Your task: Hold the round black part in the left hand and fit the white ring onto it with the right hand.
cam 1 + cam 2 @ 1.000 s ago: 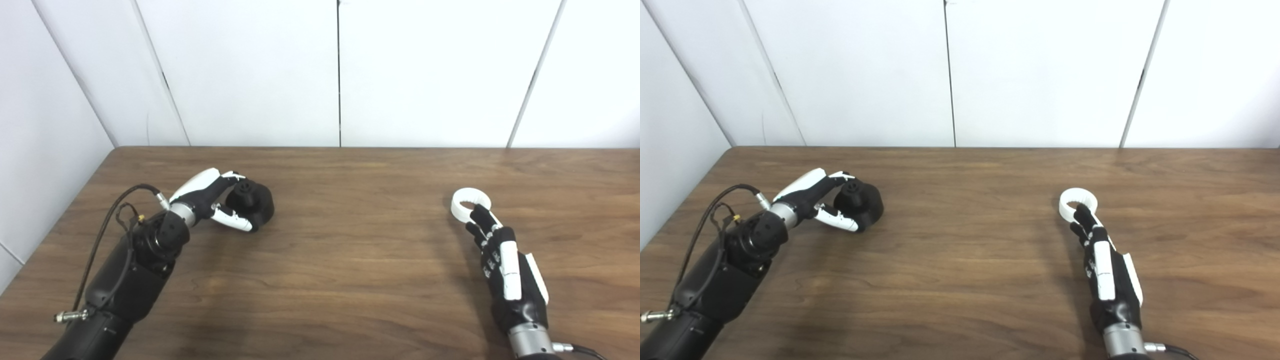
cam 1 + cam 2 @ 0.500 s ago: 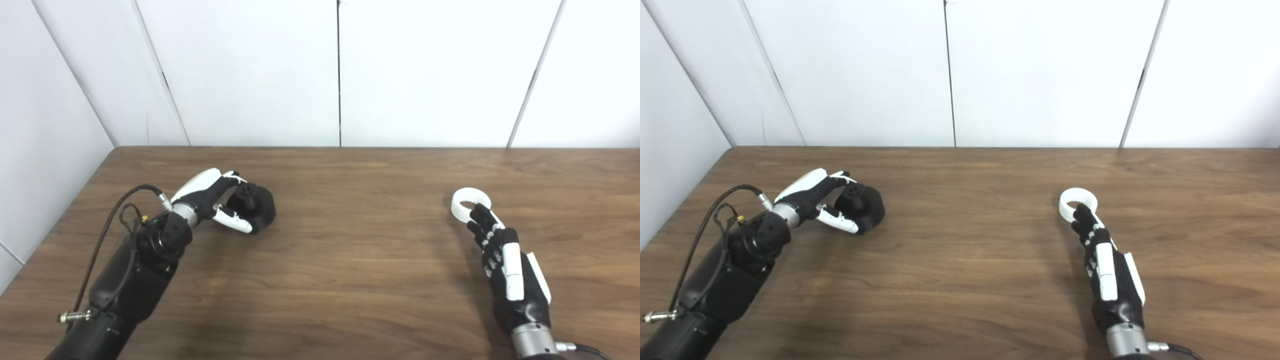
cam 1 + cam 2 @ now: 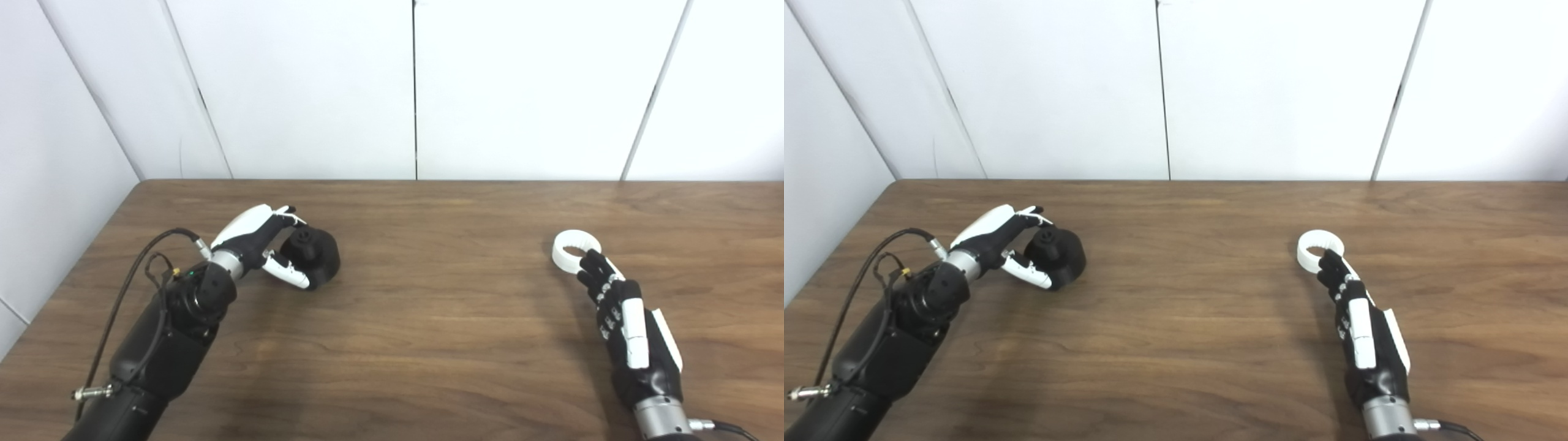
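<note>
— Brown wood-grain table [image 3: 429, 318] fills the view, with white wall panels [image 3: 306, 86] behind its far edge. What sits on it?

— Two arms come in from the near edge. Toward the left edge, the left hand [image 3: 260, 245] curls around the round black part [image 3: 313, 257], fingers [image 3: 278, 215] above it and thumb [image 3: 288, 275] along its near side. The part rests on the wood, so I cannot tell whether the hand truly grips it or only cups it.

— And toward the right edge?

— The right hand [image 3: 625, 318] is raised above the table with fingers stretched toward the far edge, side by side, holding nothing. Its fingertips [image 3: 587, 260] touch or overlap the near rim of the white ring [image 3: 572, 247].

— Where's the ring, then?

— Flat on the table, well apart from the black part.
</note>
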Tool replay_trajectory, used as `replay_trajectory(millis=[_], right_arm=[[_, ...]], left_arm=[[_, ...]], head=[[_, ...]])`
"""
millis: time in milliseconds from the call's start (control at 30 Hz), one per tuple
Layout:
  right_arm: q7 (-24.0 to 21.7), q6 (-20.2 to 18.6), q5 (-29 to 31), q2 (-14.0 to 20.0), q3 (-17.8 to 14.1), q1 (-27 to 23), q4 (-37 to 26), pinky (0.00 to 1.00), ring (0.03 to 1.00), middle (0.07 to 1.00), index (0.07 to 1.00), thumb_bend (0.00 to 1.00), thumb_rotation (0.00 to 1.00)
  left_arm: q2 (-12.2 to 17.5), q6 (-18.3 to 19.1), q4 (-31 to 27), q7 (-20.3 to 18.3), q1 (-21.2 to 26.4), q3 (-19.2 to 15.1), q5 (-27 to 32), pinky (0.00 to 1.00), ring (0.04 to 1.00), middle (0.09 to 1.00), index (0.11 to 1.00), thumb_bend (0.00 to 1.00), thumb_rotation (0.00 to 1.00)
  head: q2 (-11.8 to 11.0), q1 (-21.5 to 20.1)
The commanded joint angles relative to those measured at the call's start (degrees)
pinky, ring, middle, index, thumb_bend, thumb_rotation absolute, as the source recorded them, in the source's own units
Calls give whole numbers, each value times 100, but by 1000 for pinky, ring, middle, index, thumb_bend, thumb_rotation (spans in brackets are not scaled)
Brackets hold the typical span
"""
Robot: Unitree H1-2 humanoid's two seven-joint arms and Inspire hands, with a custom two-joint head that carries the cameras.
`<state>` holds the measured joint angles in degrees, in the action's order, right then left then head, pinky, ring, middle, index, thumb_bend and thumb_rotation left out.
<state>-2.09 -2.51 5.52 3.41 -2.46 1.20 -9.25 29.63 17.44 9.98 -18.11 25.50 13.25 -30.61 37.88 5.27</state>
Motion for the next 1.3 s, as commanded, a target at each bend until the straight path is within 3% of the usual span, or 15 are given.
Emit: replay_trajectory(millis=[0, 167, 633, 1267], right_arm=[[-68, 143, 8, 53, -1, 19, -1, 1000, 932, 919, 907, 691, 1000], [-61, 45, 3, 48, 2, 29, -84, 1000, 932, 919, 908, 691, 1000], [-44, -37, -75, 57, 20, 63, -178, 1000, 940, 924, 911, 715, 1000], [-57, -97, -139, -4, 85, 62, -266, 1000, 943, 925, 917, 672, 1000]], left_arm=[[85, -44, -177, 116, 153, -54, -72, 996, 1000, 997, 718, 808, 174], [52, -57, -208, 89, 71, -48, -34, 949, 1000, 989, 728, 822, 191], [-77, 102, -548, -111, -126, 79, -51, 1000, 1000, 994, 699, 856, 196], [-242, 104, -1286, -310, -447, 533, -248, 970, 1000, 980, 692, 850, 201]], head=[[2, 1], [49, 9], [135, -1], [246, -77]])
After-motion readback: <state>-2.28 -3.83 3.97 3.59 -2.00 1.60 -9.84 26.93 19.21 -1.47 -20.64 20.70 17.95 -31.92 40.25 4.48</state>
